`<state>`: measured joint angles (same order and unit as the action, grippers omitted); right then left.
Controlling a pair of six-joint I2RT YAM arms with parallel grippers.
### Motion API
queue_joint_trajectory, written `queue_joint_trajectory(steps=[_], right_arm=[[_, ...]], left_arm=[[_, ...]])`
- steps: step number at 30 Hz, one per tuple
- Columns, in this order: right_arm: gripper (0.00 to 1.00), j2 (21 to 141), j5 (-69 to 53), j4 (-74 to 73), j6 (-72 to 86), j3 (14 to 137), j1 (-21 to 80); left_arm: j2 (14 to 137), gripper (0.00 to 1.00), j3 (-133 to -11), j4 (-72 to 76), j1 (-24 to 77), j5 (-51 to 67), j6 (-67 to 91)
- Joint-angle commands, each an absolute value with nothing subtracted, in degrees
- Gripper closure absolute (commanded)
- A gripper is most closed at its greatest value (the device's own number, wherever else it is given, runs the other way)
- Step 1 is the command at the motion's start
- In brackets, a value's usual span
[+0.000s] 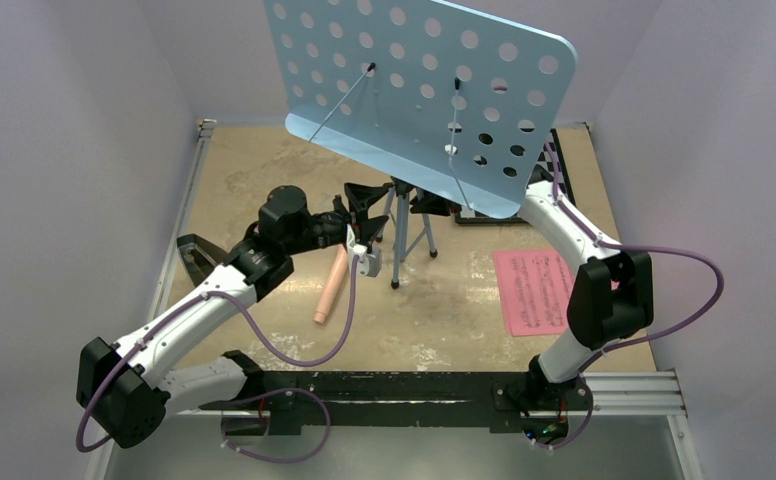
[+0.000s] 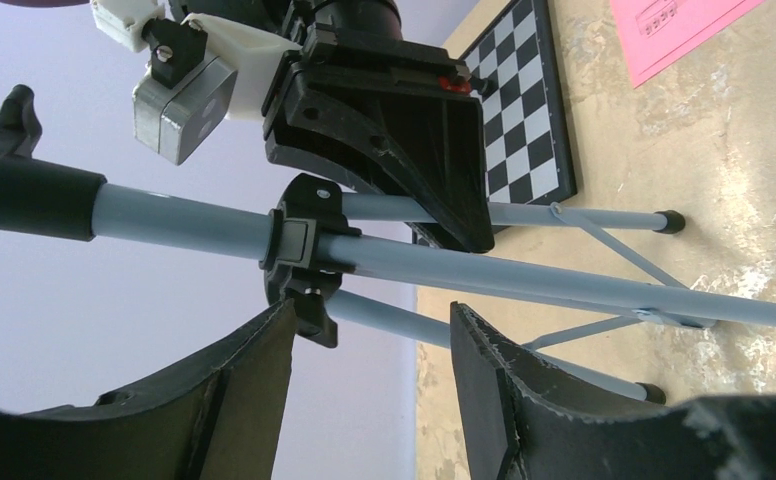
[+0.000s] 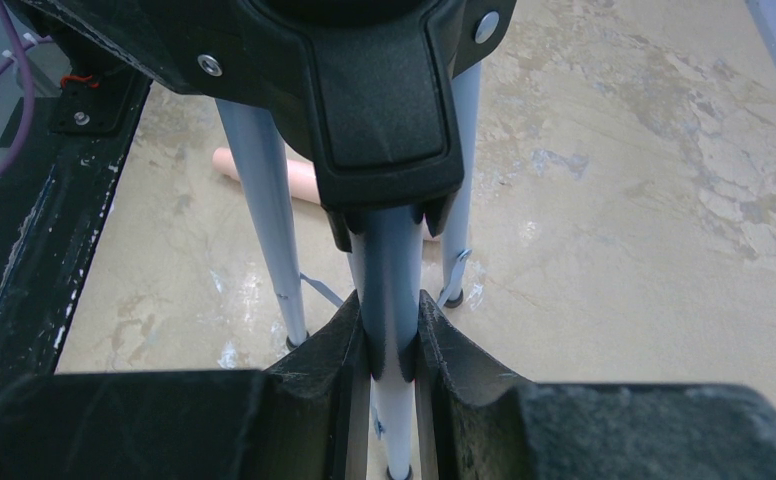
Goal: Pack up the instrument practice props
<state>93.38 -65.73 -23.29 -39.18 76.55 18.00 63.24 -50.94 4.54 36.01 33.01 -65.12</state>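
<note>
The light-blue perforated music stand stands on its tripod at mid-table. My right gripper, mostly hidden under the desk in the top view, is shut on a grey tripod tube just below the black collar. On the tripod's left side my left gripper is open, its fingers short of the tubes and the black clamp. The peach recorder lies left of the tripod. One pink sheet-music page lies to the right. The black metronome sits behind my left arm.
The black-and-white chessboard lies flat at the back right, partly under the stand's desk. Pale walls close in the table on three sides. A black rail runs along the near edge between the arm bases.
</note>
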Motion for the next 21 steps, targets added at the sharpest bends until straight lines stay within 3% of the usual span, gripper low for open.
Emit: queue_joint_trajectory(steps=[1,21], right_arm=[[1.0,95.73,-60.56,-27.1,-38.24,75.59,18.26],[1.0,95.71,-60.29,-26.81,-38.01,75.5,18.29]], left_arm=[[63.99,0.37,-52.92,5.24,35.73,36.76,-65.83],[65.37,0.35,-52.13,11.88,35.72,29.58,-62.31]])
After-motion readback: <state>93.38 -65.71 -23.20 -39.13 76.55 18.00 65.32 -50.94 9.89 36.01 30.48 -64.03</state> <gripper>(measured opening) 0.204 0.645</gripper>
